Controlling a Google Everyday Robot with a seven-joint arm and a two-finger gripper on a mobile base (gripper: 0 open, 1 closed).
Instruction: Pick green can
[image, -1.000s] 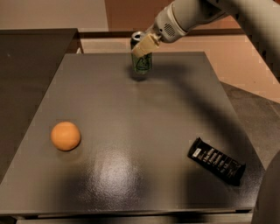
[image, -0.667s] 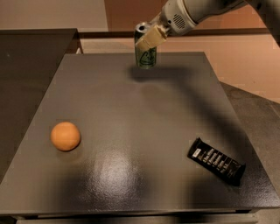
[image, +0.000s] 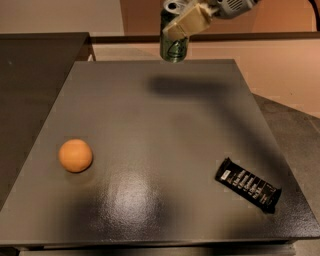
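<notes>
The green can (image: 173, 49) is dark green with a silver top rim and a pale scribbled logo. It hangs in the air above the far edge of the grey table (image: 150, 130), upright, with its shadow on the tabletop below. My gripper (image: 185, 22) comes in from the top right and is shut on the can's upper part, its beige finger (image: 187, 24) lying across the can's front.
An orange (image: 75, 155) sits on the table at the left. A black snack bar wrapper (image: 248, 185) lies at the front right. A dark counter (image: 35, 55) stands at the far left, and a pale floor lies beyond the table.
The gripper has lifted the green can off the far part of the table and carried it up and slightly right. The orange and wrapper have not moved.
</notes>
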